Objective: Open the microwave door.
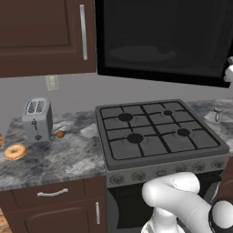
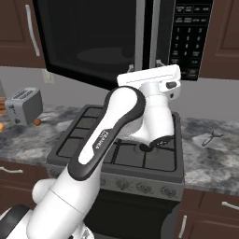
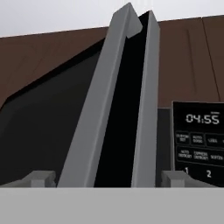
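Microwave door [image 2: 93, 39] above the stove [image 1: 159, 134], glossy black, swung slightly ajar in the right base view, its silver bar handle [image 2: 140, 35] running top to bottom along the edge at 3 o'clock of the panel. Seen from the hand camera as a dark pane [image 3: 43, 131] at 9 o'clock, handle [image 3: 94, 109] rising from 6 toward 12 o'clock, a black gap between the handle and the door's edge strip. Keypad [image 2: 189, 32] just at 3 o'clock of the handle, clock display [image 3: 202, 118] reading 04:55.

Gripper [image 3: 105, 178] close under the handle, fingers [image 3: 41, 178] spread wide, one tip on each side of the bar's lower end; nothing clamped, contact with the bar impossible to tell. In the right base view, white hand [image 2: 154, 81] raised to the door's lower edge at about 5 o'clock of the panel.

Toaster [image 1: 37, 119] on the grey counter [image 1: 68, 154] at 9 o'clock of the stove, a bagel [image 1: 15, 151] near it at 7 o'clock. Brown cabinet door [image 1: 43, 34] at 9 o'clock of the microwave.
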